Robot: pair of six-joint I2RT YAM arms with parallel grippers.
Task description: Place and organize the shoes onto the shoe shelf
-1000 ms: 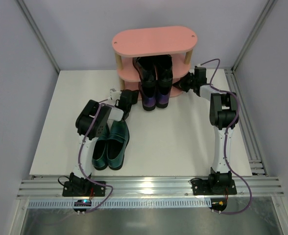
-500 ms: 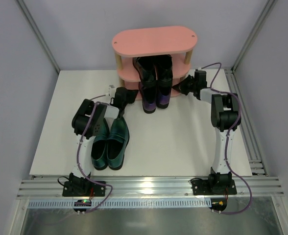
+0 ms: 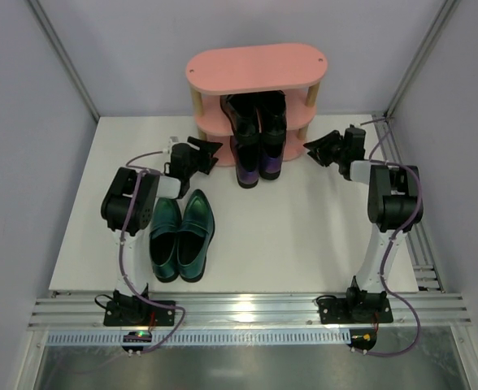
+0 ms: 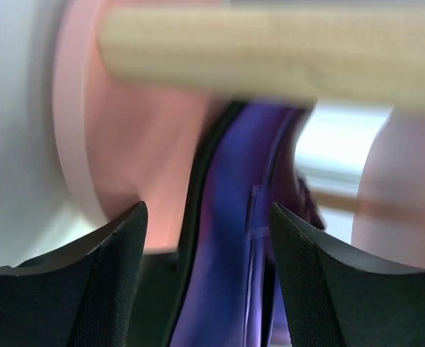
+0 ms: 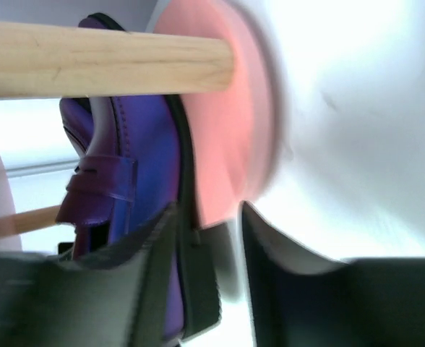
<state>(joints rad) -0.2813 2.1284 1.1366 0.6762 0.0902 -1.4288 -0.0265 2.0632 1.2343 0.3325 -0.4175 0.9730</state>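
The pink shoe shelf (image 3: 255, 67) stands at the back of the table. A black pair (image 3: 256, 114) sits on its middle board. The purple pair (image 3: 258, 162) rests on the bottom board, heels sticking out toward me. The teal-green pair (image 3: 182, 237) lies on the table at front left. My left gripper (image 3: 215, 149) hangs open just left of the purple shoes, apart from them. My right gripper (image 3: 310, 147) is open just right of the shelf. The left wrist view shows a purple shoe (image 4: 227, 253) beyond the open gripper (image 4: 207, 210). In the right wrist view a purple shoe (image 5: 140, 144) lies past the open gripper (image 5: 209, 210).
Light wooden posts (image 4: 270, 58) (image 5: 104, 58) of the shelf cross both wrist views close to the fingers. The pink bottom board (image 5: 227, 144) reaches nearly to the right fingertips. White walls and metal frame rails (image 3: 410, 203) close in the table.
Both grippers were shut beside the purple shoes at the bottom board. They have opened and drawn back outward, left to the left and right to the right. The shoes stayed put.
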